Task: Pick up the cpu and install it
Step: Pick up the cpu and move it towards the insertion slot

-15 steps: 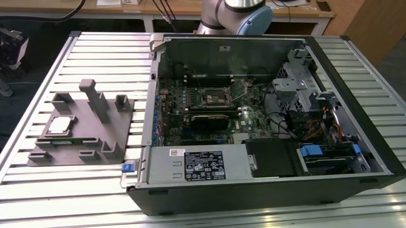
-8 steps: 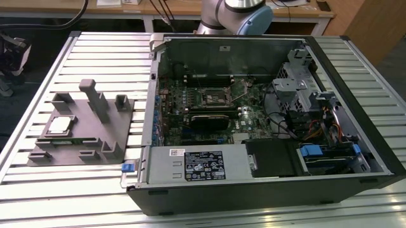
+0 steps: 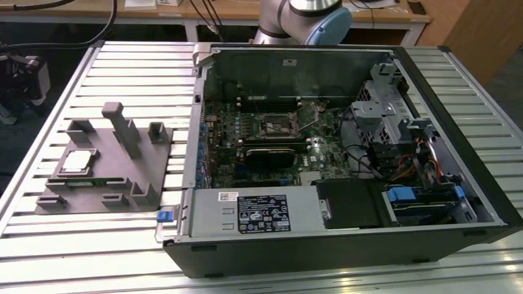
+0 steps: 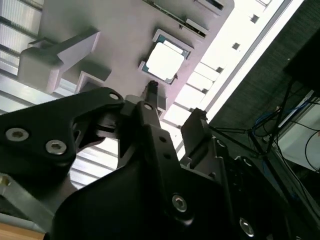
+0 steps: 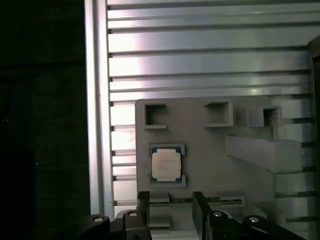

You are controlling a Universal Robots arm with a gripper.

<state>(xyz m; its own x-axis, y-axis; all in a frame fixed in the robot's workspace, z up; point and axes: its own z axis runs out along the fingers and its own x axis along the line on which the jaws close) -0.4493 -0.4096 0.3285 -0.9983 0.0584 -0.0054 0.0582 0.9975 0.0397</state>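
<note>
Two black fingers point(image 5: 144, 207) of your claw point(image 5: 171, 212) stand moderately parted with nothing between them, so you are carrying no load. Just past their tips, in the first wrist view, a thin green memory strip point(image 5: 210, 201) lies in its slot along the near edge of the grey fixture point(image 5: 215, 165). Beyond that strip sits the cpu point(image 5: 166, 165), apart from the claw and roughly in line with the gap between the fingers. It lies flat in a shallow square seat, pale metal top facing up. Being square, it has no long axis to speak of; its edges run parallel to the fixture's edges, and I judge that one pair runs parallel to your fingers too. Farther off, the exterior view places the fixture on the slatted metal surface point(image 3: 122, 67) at the exterior view's left, with the cpu near the fixture's outer edge. The open computer case point(image 3: 457, 122) lies on the exterior view's right, well apart from the cpu, and a square socket frame point(image 3: 275, 125) shows mid-board.
</note>
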